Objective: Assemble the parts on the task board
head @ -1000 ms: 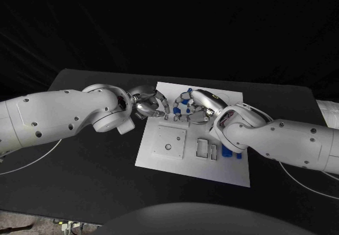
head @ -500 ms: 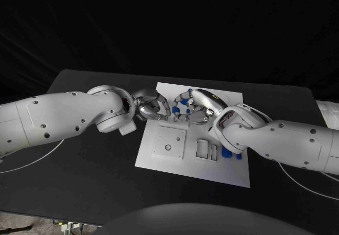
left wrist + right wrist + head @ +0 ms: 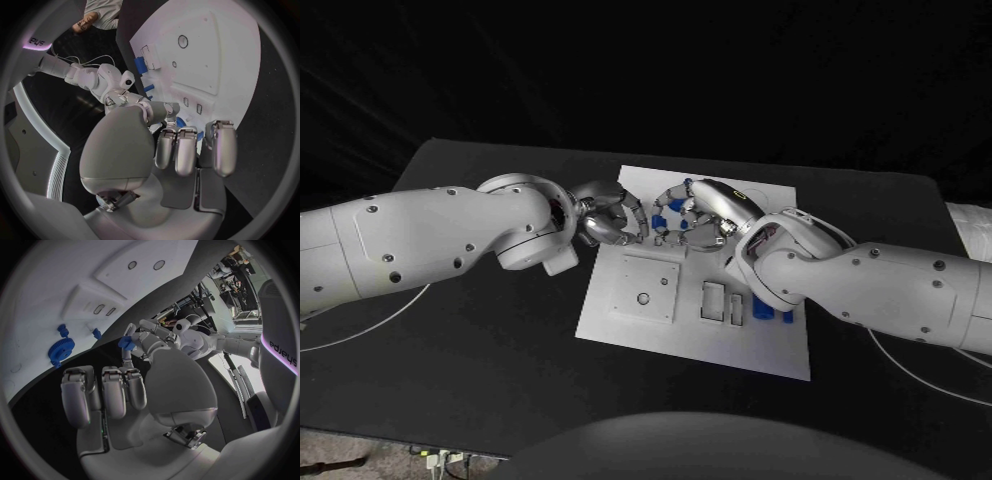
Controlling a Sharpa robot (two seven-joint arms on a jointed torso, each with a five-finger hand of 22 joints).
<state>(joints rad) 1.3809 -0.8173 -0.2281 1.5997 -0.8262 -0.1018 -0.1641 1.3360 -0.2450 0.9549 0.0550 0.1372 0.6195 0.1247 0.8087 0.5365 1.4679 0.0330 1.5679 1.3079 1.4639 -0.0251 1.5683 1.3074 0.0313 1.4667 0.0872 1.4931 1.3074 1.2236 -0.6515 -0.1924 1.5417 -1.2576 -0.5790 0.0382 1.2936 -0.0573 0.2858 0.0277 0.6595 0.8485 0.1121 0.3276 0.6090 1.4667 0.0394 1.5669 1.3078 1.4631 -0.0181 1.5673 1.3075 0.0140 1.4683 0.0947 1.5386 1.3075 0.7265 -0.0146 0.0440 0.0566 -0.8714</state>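
Note:
The white task board (image 3: 733, 340) lies in the middle of the black table. Both hands meet over its far left part. My right hand (image 3: 701, 222) pinches a small blue part (image 3: 125, 343) between thumb and a finger, its other fingers curled. My left hand (image 3: 610, 222) sits close beside it with curled fingers (image 3: 186, 150); a bit of blue (image 3: 180, 122) shows behind their tips, and I cannot tell whether they grip it. A blue gear (image 3: 60, 348) and two small blue pegs (image 3: 63, 330) stand on the board near the right hand.
More blue parts (image 3: 766, 311) sit at the board's right side beside two narrow slots (image 3: 724, 303). A raised square plate with a round hole (image 3: 645, 290) takes up the board's left middle. Bare black table (image 3: 473, 350) surrounds the board.
My left hand has slid a little to the right, closing in on the right hand. The right hand has barely moved.

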